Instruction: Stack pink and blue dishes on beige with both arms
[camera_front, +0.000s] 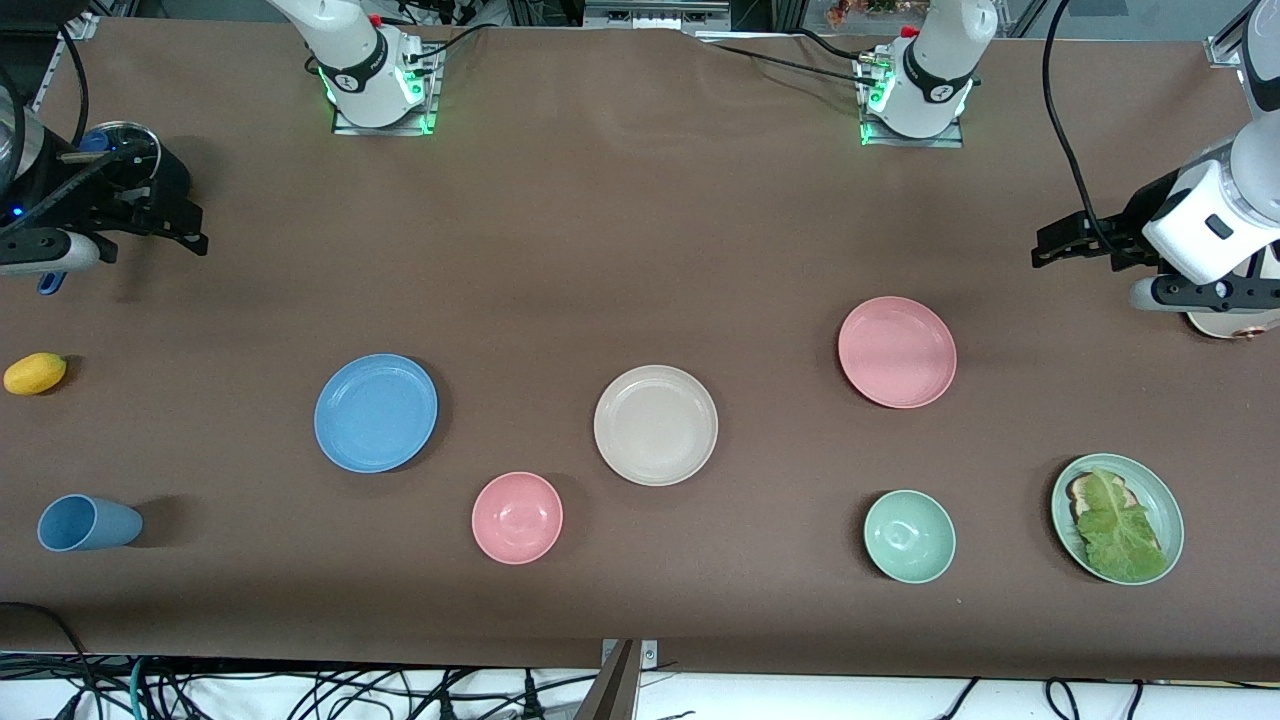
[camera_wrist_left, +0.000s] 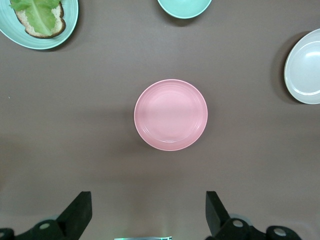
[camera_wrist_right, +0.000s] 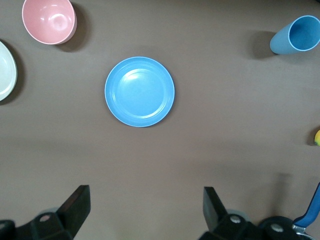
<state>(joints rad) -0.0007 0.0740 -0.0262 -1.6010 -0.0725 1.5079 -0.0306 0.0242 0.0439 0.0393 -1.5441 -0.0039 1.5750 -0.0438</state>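
Observation:
The beige plate (camera_front: 655, 425) lies mid-table. The light blue plate (camera_front: 376, 412) lies beside it toward the right arm's end, and the pink plate (camera_front: 897, 352) toward the left arm's end, slightly farther from the front camera. All three lie flat and apart. My left gripper (camera_front: 1045, 247) hangs open over the table's left-arm end. In its wrist view the left gripper (camera_wrist_left: 147, 200) looks down on the pink plate (camera_wrist_left: 171, 114). My right gripper (camera_front: 190, 228) hangs open over the right-arm end. In its wrist view the right gripper (camera_wrist_right: 145, 195) has the blue plate (camera_wrist_right: 139, 91) below it.
A small pink bowl (camera_front: 517, 517) and a green bowl (camera_front: 909, 536) sit nearer the front camera than the plates. A pale green plate (camera_front: 1152, 487) with bread and lettuce is at the left arm's end. A blue cup (camera_front: 88, 522) lies on its side near a yellow fruit (camera_front: 35, 373).

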